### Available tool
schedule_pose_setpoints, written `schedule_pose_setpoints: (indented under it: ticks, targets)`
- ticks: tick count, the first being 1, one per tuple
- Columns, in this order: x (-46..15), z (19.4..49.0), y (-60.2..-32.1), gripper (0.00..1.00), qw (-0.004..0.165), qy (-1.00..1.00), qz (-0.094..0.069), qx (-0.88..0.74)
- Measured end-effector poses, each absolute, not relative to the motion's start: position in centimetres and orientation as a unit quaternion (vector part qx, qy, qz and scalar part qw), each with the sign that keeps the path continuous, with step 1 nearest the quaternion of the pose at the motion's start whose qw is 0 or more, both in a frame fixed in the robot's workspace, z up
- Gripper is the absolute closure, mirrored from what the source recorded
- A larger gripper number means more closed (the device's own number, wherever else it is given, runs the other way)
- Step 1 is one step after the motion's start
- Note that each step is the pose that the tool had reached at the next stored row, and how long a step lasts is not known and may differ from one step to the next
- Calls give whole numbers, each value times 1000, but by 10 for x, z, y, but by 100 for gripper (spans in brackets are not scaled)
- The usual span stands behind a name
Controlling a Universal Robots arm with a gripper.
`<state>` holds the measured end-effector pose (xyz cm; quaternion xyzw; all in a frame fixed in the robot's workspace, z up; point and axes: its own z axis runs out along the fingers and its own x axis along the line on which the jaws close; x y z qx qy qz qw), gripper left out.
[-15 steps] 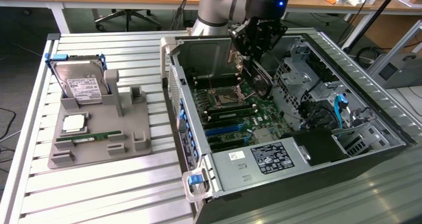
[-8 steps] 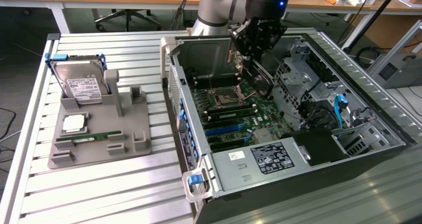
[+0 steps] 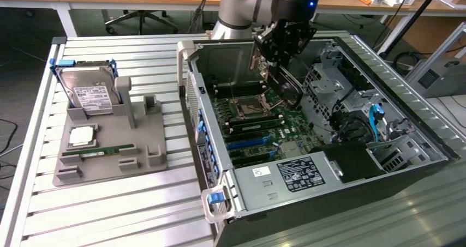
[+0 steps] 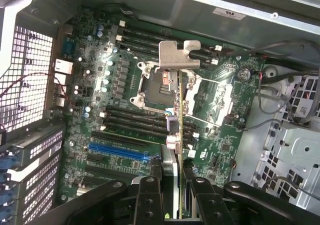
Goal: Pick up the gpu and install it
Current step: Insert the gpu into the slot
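gpu (image 3: 285,86) is in the gripper (image 3: 273,61), hanging just under it inside the open pc case (image 3: 193,94), over the far part of the motherboard (image 3: 269,127) near the cpu socket (image 3: 251,106). In the wrist view the gpu (image 4: 180,115) is seen edge-on, running straight out from the gripper (image 4: 176,185), with the silver bracket (image 4: 179,52) at the end away from the fingers (image 4: 150,195). Jaws are mostly closed and clamped on the card's two faces, one finger per side. Can't tell if the card's lower edge touches the board. It sits over the socket area, apart from the blue slot (image 4: 118,150). Counts: one gpu, one gripper, one case, one blue slot. On the slatted table (image 3: 109,214), to the exterior view's left of the case, is one grey fixture tray (image 3: 109,168). It holds one hard drive (image 3: 91,97) leaning at the far end, one small silver square chip (image 3: 82,135) and one green memory stick (image 3: 98,150) nearer.
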<state>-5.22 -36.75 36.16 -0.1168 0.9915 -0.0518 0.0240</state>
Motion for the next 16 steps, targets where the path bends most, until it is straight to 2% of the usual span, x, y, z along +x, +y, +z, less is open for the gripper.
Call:
schedule_pose_setpoints:
  ticks: [16]
  targets:
    - [-52, 362, -367, 73, 25, 988, -52, -146]
